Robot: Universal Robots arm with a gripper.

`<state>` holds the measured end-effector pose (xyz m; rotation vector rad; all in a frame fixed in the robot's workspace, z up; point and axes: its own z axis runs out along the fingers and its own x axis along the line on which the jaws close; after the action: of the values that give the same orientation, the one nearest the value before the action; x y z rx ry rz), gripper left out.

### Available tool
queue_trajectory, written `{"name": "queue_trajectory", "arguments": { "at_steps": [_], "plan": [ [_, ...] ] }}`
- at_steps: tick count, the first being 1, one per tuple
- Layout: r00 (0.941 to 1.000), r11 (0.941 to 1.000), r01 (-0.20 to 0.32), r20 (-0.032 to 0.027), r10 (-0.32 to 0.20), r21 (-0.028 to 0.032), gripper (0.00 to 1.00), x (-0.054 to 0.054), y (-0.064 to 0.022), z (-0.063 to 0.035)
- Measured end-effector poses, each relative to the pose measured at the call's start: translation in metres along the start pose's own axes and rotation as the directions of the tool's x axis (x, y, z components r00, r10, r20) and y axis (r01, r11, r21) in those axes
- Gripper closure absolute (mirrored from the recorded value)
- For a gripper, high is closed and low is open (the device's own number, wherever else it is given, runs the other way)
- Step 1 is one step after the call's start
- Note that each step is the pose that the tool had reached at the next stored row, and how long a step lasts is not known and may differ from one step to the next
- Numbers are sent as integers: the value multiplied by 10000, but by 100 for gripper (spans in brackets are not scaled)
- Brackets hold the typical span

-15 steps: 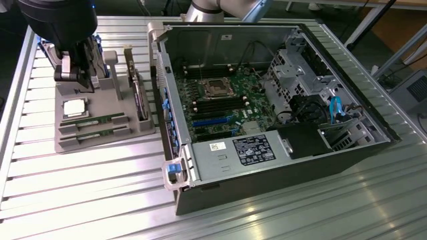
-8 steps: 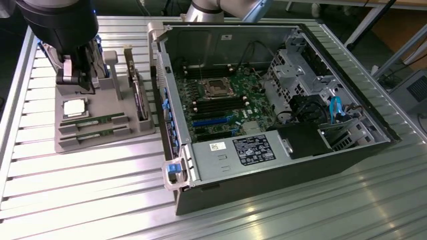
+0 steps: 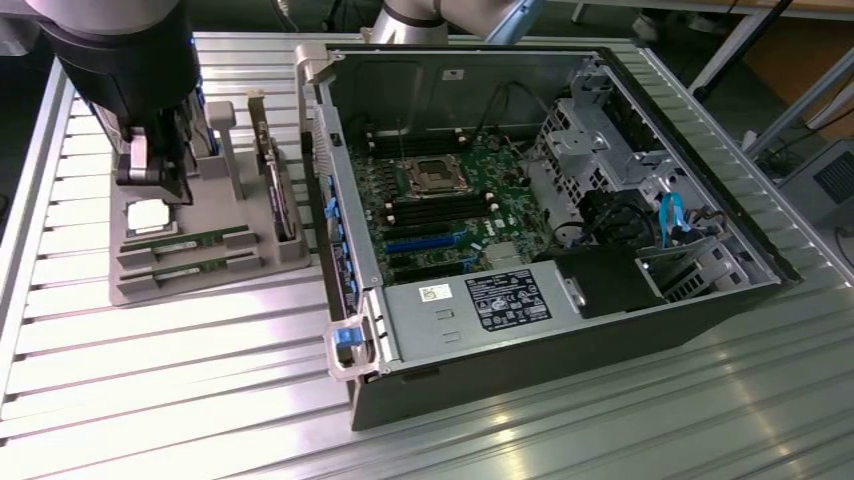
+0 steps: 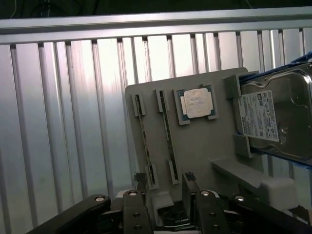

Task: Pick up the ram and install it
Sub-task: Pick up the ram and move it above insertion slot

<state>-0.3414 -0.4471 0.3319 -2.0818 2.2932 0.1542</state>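
Two fingers [image 4: 139, 181] of the gripper [image 4: 163, 186] stand apart and hold nothing. It hangs over the tray [image 4: 195, 156], clear of every part on it. In the exterior view the gripper [image 3: 150, 180] shows at twelve o'clock of the CPU [image 3: 150, 217].

Closest to it are the ram [image 4: 169, 134] and its twin [image 4: 142, 134], just beside each other and parallel. Both rest on edge in tray slots, untouched. I judge the end blocks hold each stick upright so its long top edge is free for a pinch from above.

In the exterior view the ram [image 3: 187, 243] and twin [image 3: 187, 266] sit at six o'clock of the CPU, and the card [image 3: 274, 185] stands on edge at three o'clock of it. The drive [image 4: 275, 114] sits in its own bracket on the tray.

The case [image 3: 574, 330] lies on its side at three o'clock of the tray [image 3: 134, 295], lid off. The board [image 3: 447, 200] therefore faces up, likely so sticks can go in from above.

The drive bears a white printed label [image 4: 258, 117]. A dark sticker [image 3: 507, 300] and a small white one [image 3: 435, 293] sit in the case. None of this writing can be read.
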Motion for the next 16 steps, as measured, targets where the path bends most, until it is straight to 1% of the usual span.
{"name": "queue_trajectory", "arguments": {
  "at_steps": [1,3,16],
  "plan": [
    [10000,10000,-2,-94,2,13,58,2,-1,14],
    [10000,10000,-4,-87,4,11,58,7,-2,36],
    [10000,10000,-2,-87,3,10,58,60,-13,175]
  ]
}}
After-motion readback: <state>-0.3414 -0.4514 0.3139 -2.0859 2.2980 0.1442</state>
